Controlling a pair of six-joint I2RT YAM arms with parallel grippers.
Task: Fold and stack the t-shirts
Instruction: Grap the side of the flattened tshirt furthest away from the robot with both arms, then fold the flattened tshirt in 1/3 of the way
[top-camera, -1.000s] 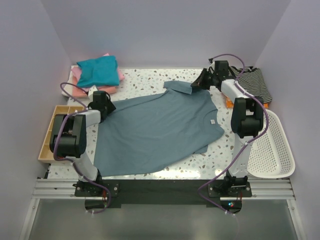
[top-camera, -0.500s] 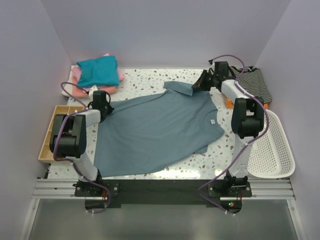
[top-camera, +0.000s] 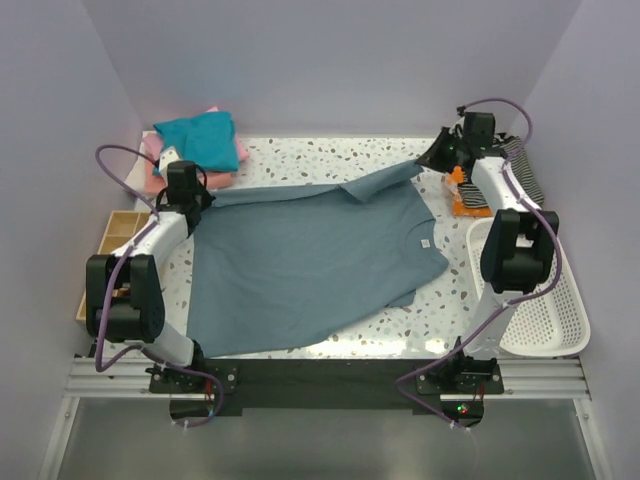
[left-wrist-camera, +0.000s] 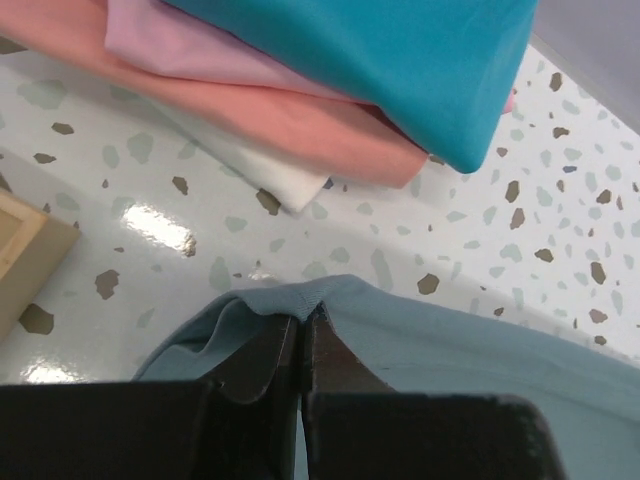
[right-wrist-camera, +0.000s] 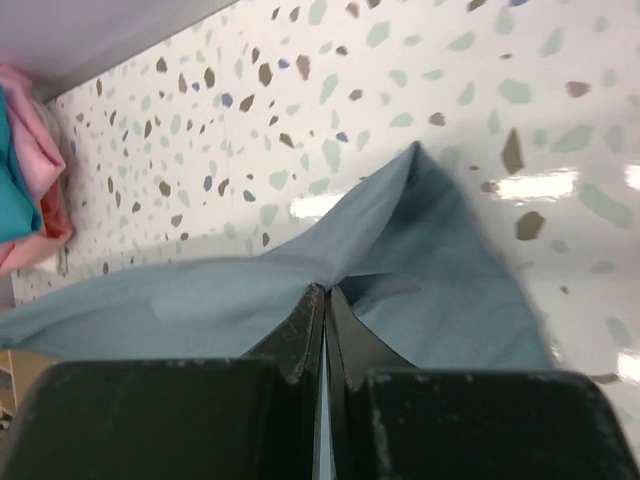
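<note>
Top external: left gripper, 10 o'clock, and right gripper, 2 o'clock, clamp far corners of slate-blue t-shirt, presumably limp and light.

Two white-and-black robot arms, the left arm and the right arm, each trail a looping purple cable and rise from black bases bolted to a silver rail at the near edge. The left gripper and right gripper end in matte-black fingers, the right ones scuffed along their edges.
</note>
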